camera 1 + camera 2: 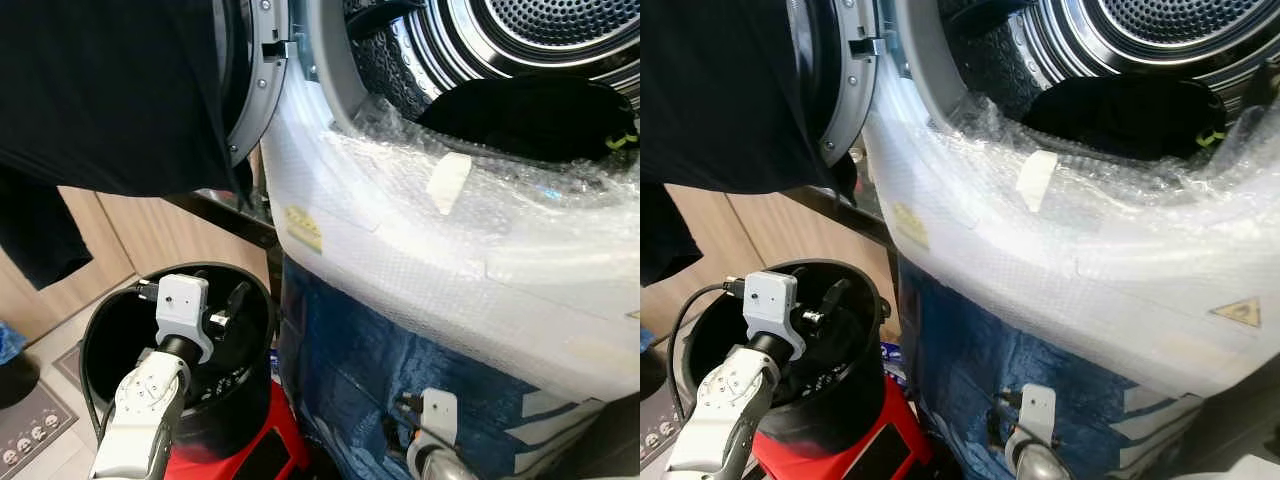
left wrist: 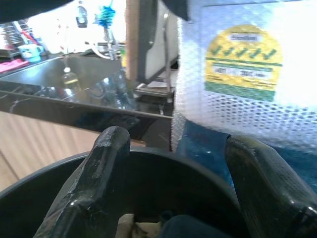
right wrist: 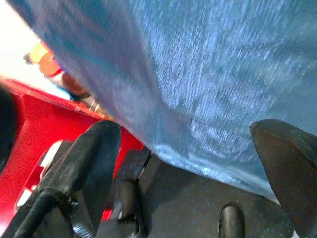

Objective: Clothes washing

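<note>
Left gripper (image 1: 232, 305) is held level above the black laundry bucket (image 1: 100, 330) with its two black fingers spread wide and nothing between them, the wrist view looking over the bucket's far rim toward the bubble-wrapped washing machine (image 1: 420, 260). Dark clothes (image 2: 173, 227) lie low in the bucket, under the fingertips, and more dark laundry (image 1: 530, 115) already sits in the open drum (image 1: 560, 30); a black garment (image 1: 110, 90) hangs across the machine's open door (image 1: 262, 70). Right gripper (image 3: 188, 173), also wide open and empty, hangs low beside the blue wrapping (image 3: 198, 74) on the machine's front, above a red base (image 3: 29, 129). The step in hand appears to be fetching another piece from the bucket for the drum. Doing it well likely means sinking the left fingers into the bucket until cloth sits between both pads, closing on a thick fold rather than a thin edge, then lifting straight up so the garment clears the bucket rim before swinging toward the drum. The bubble wrap bunched at the drum's lip could snag a trailing sleeve, so a high carry seems wise.
</note>
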Tool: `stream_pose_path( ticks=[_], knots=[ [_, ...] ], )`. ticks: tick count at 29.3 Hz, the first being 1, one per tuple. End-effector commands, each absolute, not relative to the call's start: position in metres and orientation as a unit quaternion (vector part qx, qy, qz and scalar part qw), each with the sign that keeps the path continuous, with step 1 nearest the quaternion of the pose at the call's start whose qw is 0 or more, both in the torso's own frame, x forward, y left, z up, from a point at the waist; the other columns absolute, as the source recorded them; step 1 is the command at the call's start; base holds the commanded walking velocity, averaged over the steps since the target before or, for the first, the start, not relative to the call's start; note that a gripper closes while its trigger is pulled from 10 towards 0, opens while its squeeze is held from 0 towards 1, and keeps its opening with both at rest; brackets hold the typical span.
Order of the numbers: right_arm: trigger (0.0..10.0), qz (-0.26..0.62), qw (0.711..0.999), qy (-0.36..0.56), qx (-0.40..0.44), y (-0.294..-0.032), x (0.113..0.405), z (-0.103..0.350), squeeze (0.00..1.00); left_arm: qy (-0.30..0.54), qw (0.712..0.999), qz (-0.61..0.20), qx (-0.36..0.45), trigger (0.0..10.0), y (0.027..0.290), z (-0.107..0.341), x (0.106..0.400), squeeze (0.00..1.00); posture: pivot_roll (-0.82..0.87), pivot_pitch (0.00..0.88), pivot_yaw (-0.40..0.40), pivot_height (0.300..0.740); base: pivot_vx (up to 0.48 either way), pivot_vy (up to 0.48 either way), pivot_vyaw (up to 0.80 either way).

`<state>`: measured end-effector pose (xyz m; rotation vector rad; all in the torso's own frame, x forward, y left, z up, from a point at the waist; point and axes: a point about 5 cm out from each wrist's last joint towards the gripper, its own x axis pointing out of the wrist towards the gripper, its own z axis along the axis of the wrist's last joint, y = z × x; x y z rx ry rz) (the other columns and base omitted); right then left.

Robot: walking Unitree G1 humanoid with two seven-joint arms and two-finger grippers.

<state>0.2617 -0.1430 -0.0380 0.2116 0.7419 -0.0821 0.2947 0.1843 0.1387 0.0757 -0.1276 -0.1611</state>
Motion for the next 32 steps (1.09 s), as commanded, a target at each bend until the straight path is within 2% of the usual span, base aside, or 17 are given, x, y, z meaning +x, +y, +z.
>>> stream_pose_path(
  ticks=[1,9,10,11,12,13,20,22,24,26,27,30,32],
  knots=[
    [10.0,-0.049,0.921,0.374,0.102,-0.143,0.255,-0.044,0.0,-0.066,0.994,-0.079,0.041,10.0,0.186,0.141,0.294,0.0,0.14,0.047,0.038,0.74,0.0,0.0,0.0],
    [10.0,-0.052,0.921,0.373,0.102,-0.143,0.255,-0.044,0.0,-0.066,0.994,-0.079,0.041,10.0,0.186,0.141,0.294,0.0,0.14,0.047,0.038,0.74,0.0,0.0,0.0],
    [10.0,-0.109,0.897,0.426,0.046,-0.168,0.231,-0.06,0.0,-0.064,0.994,-0.079,0.042,10.0,0.188,0.142,0.293,0.0,0.16,0.067,0.037,0.74,0.0,0.0,0.0],
    [10.0,-0.133,0.875,0.465,-0.019,-0.186,0.211,-0.071,0.0,-0.059,0.994,-0.08,0.043,10.0,0.188,0.142,0.292,0.0,0.16,0.067,0.037,0.74,0.0,0.0,0.0],
    [10.0,-0.131,0.85,0.496,-0.119,-0.203,0.189,-0.079,0.0,-0.048,0.995,-0.081,0.045,10.0,0.19,0.142,0.292,0.0,0.16,0.067,0.037,0.74,0.0,0.0,0.0],
    [10.0,-0.118,0.85,0.495,-0.135,-0.202,0.189,-0.079,0.0,-0.044,0.995,-0.081,0.045,10.0,0.19,0.142,0.292,0.0,0.16,0.067,0.037,0.74,0.0,0.0,0.0],
    [10.0,-0.119,0.85,0.494,-0.136,-0.202,0.189,-0.08,0.0,-0.044,0.995,-0.081,0.045,10.0,0.19,0.142,0.292,0.0,0.16,0.067,0.037,0.74,0.0,0.0,0.0],
    [10.0,-0.182,0.84,0.504,-0.087,-0.213,0.172,-0.085,0.0,-0.042,0.995,-0.088,0.037,10.0,0.189,0.144,0.293,0.0,0.16,0.095,0.054,0.74,0.0,0.0,0.0],
    [10.0,-0.21,0.843,0.491,-0.066,-0.219,0.17,-0.084,0.0,-0.041,0.994,-0.094,0.032,10.0,0.187,0.147,0.295,0.0,0.15,0.102,0.06,0.74,0.0,0.0,0.0],
    [10.0,-0.204,0.855,0.472,-0.066,-0.218,0.177,-0.081,0.0,-0.042,0.994,-0.097,0.029,10.0,0.185,0.148,0.296,0.0,0.15,0.108,0.062,0.74,0.0,0.0,0.0],
    [10.0,-0.181,0.864,0.46,-0.092,-0.216,0.182,-0.079,0.0,-0.043,0.994,-0.098,0.028,10.0,0.183,0.148,0.297,0.0,0.15,0.111,0.064,0.74,0.0,0.0,0.0],
    [10.0,-0.156,0.864,0.463,-0.12,-0.212,0.183,-0.079,0.0,-0.042,0.994,-0.099,0.026,10.0,0.182,0.147,0.298,0.0,0.15,0.114,0.064,0.74,0.0,0.0,0.0],
    [10.0,-0.183,0.861,0.47,-0.068,-0.211,0.179,-0.082,0.0,-0.044,0.994,-0.1,0.021,10.0,0.181,0.149,0.298,0.0,0.14,0.117,0.066,0.74,0.0,0.0,0.0]
  ],
)
